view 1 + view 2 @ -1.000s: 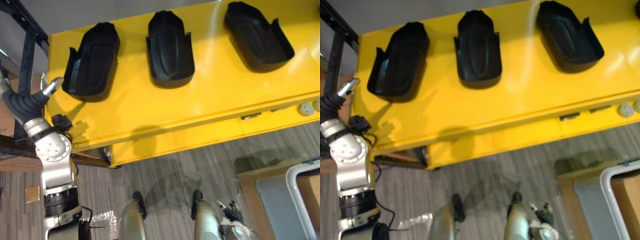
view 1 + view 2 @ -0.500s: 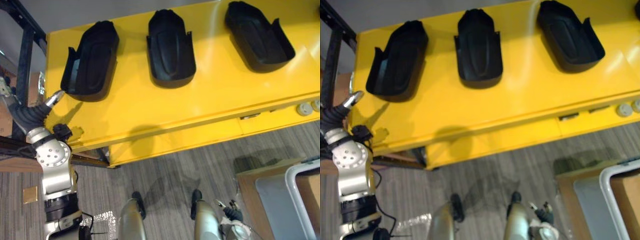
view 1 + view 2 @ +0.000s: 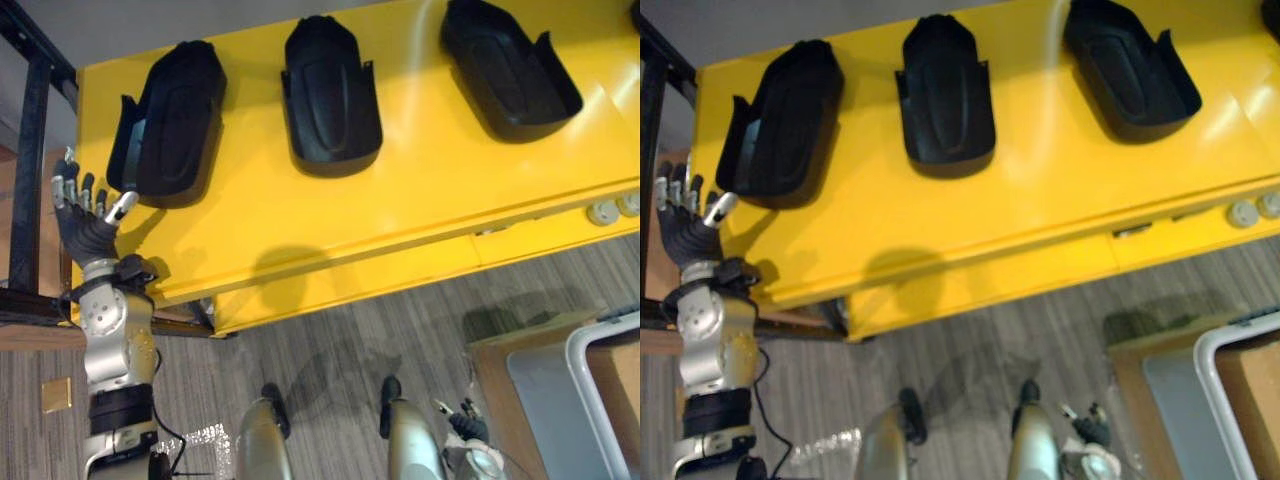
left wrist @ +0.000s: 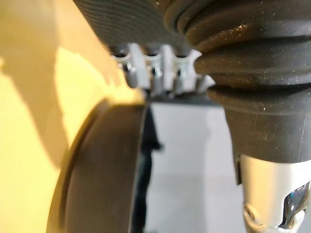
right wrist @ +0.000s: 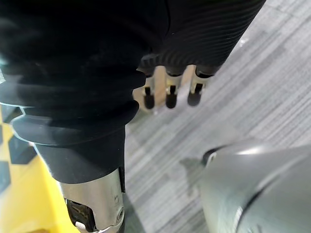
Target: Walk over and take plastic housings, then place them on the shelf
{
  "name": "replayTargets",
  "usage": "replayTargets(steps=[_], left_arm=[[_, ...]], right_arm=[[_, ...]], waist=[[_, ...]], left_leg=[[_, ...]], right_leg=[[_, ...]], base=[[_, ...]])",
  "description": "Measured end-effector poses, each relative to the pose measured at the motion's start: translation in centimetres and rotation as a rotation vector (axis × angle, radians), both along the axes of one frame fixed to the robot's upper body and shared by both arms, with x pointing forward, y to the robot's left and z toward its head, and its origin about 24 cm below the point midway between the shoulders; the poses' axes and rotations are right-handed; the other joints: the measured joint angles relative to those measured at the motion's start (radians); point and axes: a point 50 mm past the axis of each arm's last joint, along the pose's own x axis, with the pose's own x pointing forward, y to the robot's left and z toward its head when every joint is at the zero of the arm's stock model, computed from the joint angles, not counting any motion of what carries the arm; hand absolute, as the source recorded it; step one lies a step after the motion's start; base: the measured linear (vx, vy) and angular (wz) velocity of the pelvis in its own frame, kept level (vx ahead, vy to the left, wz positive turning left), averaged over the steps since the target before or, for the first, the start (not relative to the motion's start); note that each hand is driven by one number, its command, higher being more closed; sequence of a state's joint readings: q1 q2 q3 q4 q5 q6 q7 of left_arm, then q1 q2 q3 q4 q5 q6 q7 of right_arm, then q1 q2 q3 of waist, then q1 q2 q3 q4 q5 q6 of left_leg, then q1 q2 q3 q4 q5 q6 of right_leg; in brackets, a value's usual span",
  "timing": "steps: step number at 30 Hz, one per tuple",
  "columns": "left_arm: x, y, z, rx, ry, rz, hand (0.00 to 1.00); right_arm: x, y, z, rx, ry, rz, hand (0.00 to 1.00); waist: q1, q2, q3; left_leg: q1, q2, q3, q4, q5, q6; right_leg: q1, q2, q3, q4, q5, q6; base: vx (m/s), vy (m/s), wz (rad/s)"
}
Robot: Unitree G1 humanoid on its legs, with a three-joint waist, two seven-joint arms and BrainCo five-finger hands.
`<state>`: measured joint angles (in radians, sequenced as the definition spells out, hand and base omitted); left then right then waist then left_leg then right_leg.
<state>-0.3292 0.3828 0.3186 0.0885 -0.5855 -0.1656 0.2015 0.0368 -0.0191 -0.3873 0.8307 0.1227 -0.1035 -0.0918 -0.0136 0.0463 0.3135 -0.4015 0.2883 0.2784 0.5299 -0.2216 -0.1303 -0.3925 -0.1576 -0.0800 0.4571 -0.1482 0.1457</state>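
A yellow table (image 3: 400,190) runs across the far half of the scene, above a grey striped floor (image 3: 350,330). A black metal frame (image 3: 30,150) stands off the table's left end, and a white-rimmed bin (image 3: 600,380) sits at the near right.

Three black plastic housings lie on the table in a row, well apart from each other: the left housing (image 3: 175,120), the middle housing (image 3: 330,95) and the right housing (image 3: 510,65). Each lies hollow side up.

The left hand (image 3: 85,225) is raised at the table's left edge with its fingers straight and spread, holding nothing. Its thumb (image 3: 120,205) points toward the near-left corner of the left housing. The tip is just beside that corner, but I cannot tell whether it touches. In the left wrist view the housing's dark curved rim (image 4: 104,170) shows close past the fingers.

The right hand (image 5: 168,92) hangs low over the floor with its fingers relaxed, well apart from the table.

The left housing lies to the right of the left hand and slightly farther away. Its long axis runs near to far, with the far end leaning a little to the right. The left hand is much the nearer one, so this housing looks like the first to be taken. The hand would need to reach rightward and close across the housing's narrow width at the near end.
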Motion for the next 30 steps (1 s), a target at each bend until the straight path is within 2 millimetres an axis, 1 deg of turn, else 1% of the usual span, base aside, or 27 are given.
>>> replayTargets(steps=[2,7,12,16,20,27,30], left_arm=[[0.2,-0.3,-0.1,-0.024,-0.012,-0.048,0.00],[0.4,-0.5,-0.5,-0.066,-0.016,-0.094,0.00],[0.6,-0.8,-0.2,-0.009,-0.004,-0.133,0.00],[0.6,-1.1,-0.7,0.001,0.014,-0.153,0.00],[0.6,-1.3,-0.7,0.004,0.014,-0.175,0.00],[0.6,-1.3,-0.9,0.002,0.021,-0.166,0.00],[0.3,-1.4,-0.5,0.017,0.014,-0.117,0.00]], right_arm=[[-0.1,-0.1,0.0,-0.004,0.004,0.007,0.00],[-0.1,0.0,0.0,-0.012,0.009,0.031,0.00],[-0.3,0.0,-0.1,-0.025,0.021,0.051,0.00],[-0.8,-0.1,-0.3,-0.025,0.035,0.048,0.00],[-0.8,-0.1,-0.3,-0.025,0.036,0.049,0.00],[-0.8,0.0,-0.3,-0.026,0.039,0.059,0.00],[-0.8,0.0,-0.3,-0.027,0.038,0.059,0.00]], waist=[[0.001,0.000,0.000],[0.001,0.000,0.000],[0.000,0.000,-0.001],[0.001,0.001,-0.008],[0.001,0.001,-0.009],[0.001,0.001,-0.009],[0.001,0.001,-0.009]], left_leg=[[0.000,0.000,0.000,0.000,0.000,0.000],[0.000,0.000,-0.001,-0.001,0.000,0.000],[0.000,0.000,-0.001,0.000,0.000,0.000],[0.000,-0.001,-0.002,-0.001,0.000,0.000],[0.000,-0.001,-0.003,0.000,0.000,0.000],[-0.001,-0.001,-0.004,0.001,0.000,0.000],[-0.002,-0.001,-0.005,0.002,0.000,0.000]], right_leg=[[0.000,0.000,0.000,0.000,0.000,0.000],[0.000,0.000,0.000,0.002,0.000,0.000],[0.000,0.000,0.000,0.003,0.000,0.000],[0.000,-0.001,-0.001,0.004,0.000,0.000],[0.000,-0.001,-0.001,0.006,0.000,-0.001],[-0.002,-0.001,-0.001,0.011,-0.002,-0.002],[-0.006,-0.001,-0.001,0.018,-0.003,-0.004]], base=[[0.00,0.000,0.00],[0.00,0.000,0.00],[0.00,0.000,0.00],[0.00,0.000,0.00],[0.00,0.000,0.00],[0.00,0.000,0.00],[0.00,0.000,0.00]])
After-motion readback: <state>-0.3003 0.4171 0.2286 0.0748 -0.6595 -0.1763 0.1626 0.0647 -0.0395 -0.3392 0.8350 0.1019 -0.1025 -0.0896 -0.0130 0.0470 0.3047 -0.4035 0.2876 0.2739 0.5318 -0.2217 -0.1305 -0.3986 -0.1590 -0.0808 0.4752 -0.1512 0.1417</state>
